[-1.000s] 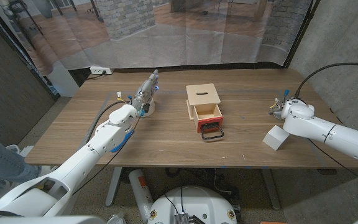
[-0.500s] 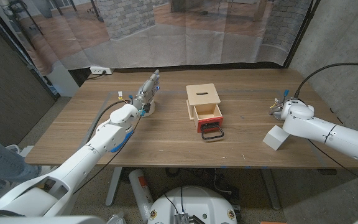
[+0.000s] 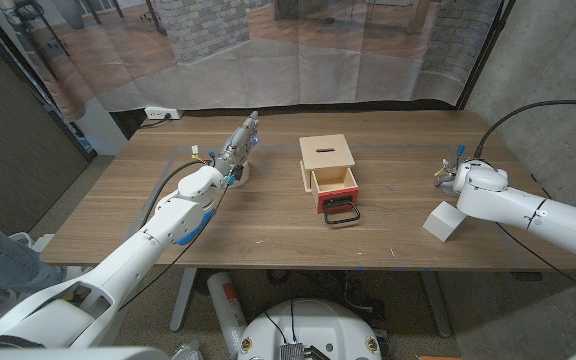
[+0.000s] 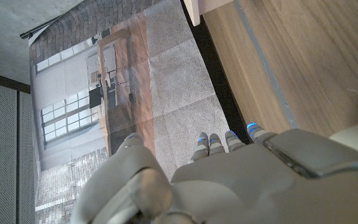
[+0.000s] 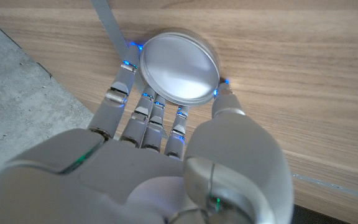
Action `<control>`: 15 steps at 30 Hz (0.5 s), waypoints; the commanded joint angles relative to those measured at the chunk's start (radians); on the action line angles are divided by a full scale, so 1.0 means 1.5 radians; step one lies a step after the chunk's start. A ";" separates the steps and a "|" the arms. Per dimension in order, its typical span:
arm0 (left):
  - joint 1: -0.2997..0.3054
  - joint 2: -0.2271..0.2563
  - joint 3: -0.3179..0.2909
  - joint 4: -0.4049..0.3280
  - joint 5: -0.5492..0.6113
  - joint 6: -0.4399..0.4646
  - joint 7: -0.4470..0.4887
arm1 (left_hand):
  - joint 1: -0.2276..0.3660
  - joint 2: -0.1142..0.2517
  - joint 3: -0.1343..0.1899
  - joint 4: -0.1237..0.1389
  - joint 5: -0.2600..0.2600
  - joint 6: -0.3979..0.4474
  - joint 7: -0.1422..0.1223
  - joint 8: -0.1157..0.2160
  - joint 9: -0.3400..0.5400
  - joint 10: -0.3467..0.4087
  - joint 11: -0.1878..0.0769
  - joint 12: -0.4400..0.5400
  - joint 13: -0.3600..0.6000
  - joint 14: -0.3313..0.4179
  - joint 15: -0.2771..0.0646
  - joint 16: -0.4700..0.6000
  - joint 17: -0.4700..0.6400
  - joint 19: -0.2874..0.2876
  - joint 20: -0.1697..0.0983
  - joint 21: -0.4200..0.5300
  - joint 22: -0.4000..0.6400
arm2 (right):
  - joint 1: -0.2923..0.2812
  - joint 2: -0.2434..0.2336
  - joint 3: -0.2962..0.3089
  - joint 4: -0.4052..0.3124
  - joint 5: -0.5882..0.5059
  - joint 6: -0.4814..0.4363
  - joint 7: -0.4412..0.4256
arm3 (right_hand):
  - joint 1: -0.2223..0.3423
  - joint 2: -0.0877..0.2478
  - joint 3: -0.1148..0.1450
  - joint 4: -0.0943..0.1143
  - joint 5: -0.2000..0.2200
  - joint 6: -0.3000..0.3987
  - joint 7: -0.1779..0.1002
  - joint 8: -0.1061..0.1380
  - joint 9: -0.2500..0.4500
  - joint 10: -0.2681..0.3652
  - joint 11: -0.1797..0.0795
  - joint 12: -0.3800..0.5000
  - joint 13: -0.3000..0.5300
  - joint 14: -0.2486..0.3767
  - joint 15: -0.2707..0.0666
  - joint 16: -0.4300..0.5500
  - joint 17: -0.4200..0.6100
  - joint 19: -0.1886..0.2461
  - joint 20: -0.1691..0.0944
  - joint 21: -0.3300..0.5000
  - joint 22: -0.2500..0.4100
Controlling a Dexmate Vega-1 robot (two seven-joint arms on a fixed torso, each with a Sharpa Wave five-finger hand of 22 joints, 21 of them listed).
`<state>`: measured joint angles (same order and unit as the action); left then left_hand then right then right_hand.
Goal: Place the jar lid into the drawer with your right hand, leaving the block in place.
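Fingers of our right hand curl around the round silver metal jar lid on the wood, thumb opposite, so we squeeze evenly before lifting toward the open red-fronted wooden drawer.

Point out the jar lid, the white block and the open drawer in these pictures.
jar lid (image 5: 179, 68), right wrist view, middle of its shiny top.
white block (image 3: 444, 221), head view, its top face.
drawer (image 3: 333, 201), head view, its red front.
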<state>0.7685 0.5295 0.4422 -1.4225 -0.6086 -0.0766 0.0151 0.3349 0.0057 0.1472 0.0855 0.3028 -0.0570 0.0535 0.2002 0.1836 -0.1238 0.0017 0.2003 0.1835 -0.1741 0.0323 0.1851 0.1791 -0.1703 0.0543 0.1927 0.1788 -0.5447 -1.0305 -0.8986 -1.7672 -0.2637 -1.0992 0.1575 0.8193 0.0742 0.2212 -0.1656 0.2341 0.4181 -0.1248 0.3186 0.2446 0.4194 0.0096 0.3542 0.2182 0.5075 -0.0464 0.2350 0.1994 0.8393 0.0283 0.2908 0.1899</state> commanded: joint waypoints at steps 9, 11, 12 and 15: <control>-0.012 -0.008 0.004 0.022 -0.002 -0.003 -0.013 | 0.004 0.002 -0.003 -0.001 -0.002 0.005 0.002 0.002 0.003 -0.004 -0.002 0.001 0.002 -0.017 0.003 0.001 0.001 -0.087 0.003 0.006 0.004 | 0.005 -0.013 0.012 -0.041 -0.009 -0.021 -0.014 | 0.021 0.004 0.012 0.000 -0.007 0.011 0.001 0.003 0.002 0.001 -0.003 0.000 0.002 0.008 -0.004 -0.002 0.003 0.012 -0.003 0.003 0.002; -0.013 -0.008 0.005 0.023 -0.002 -0.003 -0.013 | 0.004 0.002 -0.003 -0.001 -0.003 0.005 0.001 0.002 0.003 -0.003 -0.002 0.001 0.002 -0.017 0.003 0.001 0.001 -0.087 0.003 0.006 0.004 | 0.004 -0.015 0.013 -0.043 -0.008 -0.019 -0.016 | 0.023 0.005 0.013 0.000 -0.008 0.011 0.001 0.003 0.002 0.003 -0.002 0.001 0.002 0.008 -0.005 -0.002 0.003 0.013 -0.004 0.003 0.002; -0.013 -0.008 0.005 0.023 -0.002 -0.002 -0.013 | 0.004 0.002 -0.003 -0.001 -0.003 0.005 0.002 0.001 0.003 -0.004 -0.002 0.001 0.002 -0.017 0.003 0.001 0.001 -0.087 0.003 0.006 0.004 | 0.004 -0.016 0.014 -0.044 -0.008 -0.018 -0.016 | 0.024 0.006 0.014 0.000 -0.008 0.012 0.000 0.003 0.002 0.004 -0.004 0.001 0.002 0.008 -0.005 -0.002 0.003 0.013 -0.003 0.003 0.002; -0.013 -0.008 0.005 0.022 -0.002 -0.001 -0.013 | 0.004 0.002 -0.004 -0.001 -0.003 0.006 0.002 0.002 0.003 -0.004 0.000 0.001 0.002 -0.017 0.003 0.001 0.001 -0.087 0.003 0.006 0.004 | 0.006 -0.016 0.013 -0.045 -0.009 -0.022 -0.015 | 0.026 0.008 0.015 0.001 -0.010 0.012 0.001 0.003 0.002 0.005 -0.005 0.001 0.002 0.009 -0.007 -0.002 0.004 0.013 -0.004 0.003 0.002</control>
<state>0.7548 0.5216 0.4463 -1.3971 -0.6111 -0.0772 -0.0005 0.3349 0.0056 0.1472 0.0856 0.2991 -0.0570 0.0535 0.2002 0.1836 -0.1238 0.0017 0.2003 0.1835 -0.1741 0.0322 0.1851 0.1790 -0.1703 0.0541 0.1928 0.1788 -0.5384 -1.0455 -0.8870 -1.8141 -0.2738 -1.1194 0.1437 0.8422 0.0858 0.2349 -0.1684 0.2216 0.4290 -0.1251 0.3189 0.2460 0.4195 0.0096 0.3542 0.2177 0.5076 -0.0466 0.2314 0.2026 0.8429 0.0319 0.2910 0.1900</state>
